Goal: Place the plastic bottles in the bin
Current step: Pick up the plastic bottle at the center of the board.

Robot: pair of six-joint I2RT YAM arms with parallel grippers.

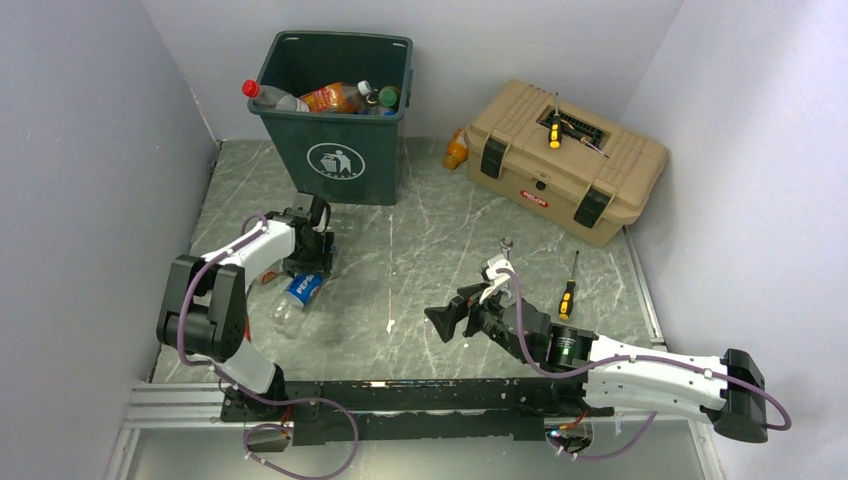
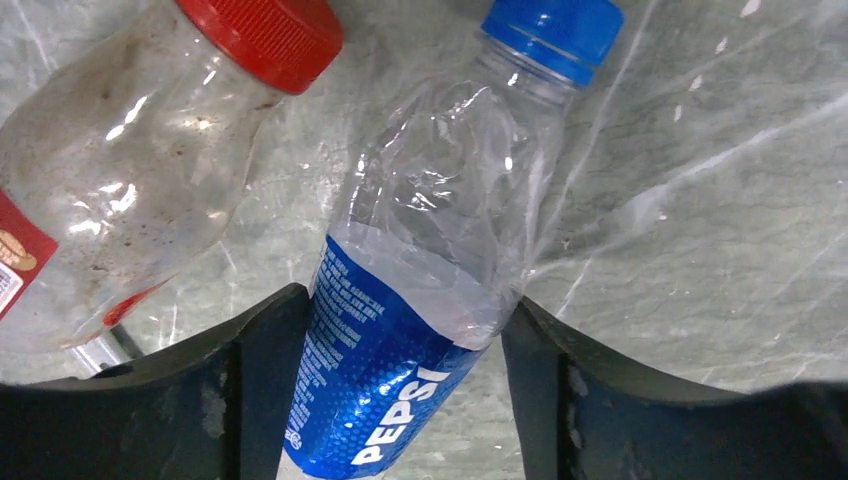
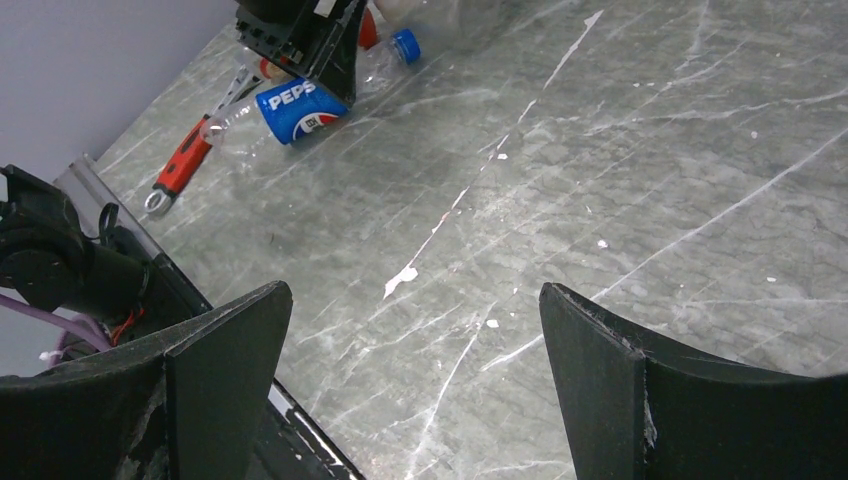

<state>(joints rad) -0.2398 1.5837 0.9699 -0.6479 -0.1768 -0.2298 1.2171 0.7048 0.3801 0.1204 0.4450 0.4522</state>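
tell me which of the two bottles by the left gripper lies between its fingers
The blue-capped Pepsi bottle, clear with a blue label, lies between the fingers of the left gripper. The red-capped bottle lies beside it, outside the fingers.

A tan toolbox [image 1: 567, 160] stands far right on the bench [image 1: 420, 260]. A yellow-handled screwdriver [image 1: 554, 133] lies on its lid. A second screwdriver [image 1: 568, 290] lies nearby.

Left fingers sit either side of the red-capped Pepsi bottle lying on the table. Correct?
One slip: the Pepsi bottle between the left fingers has a blue cap, as the left wrist view shows. The red cap belongs to the clear bottle beside it. The rest holds.
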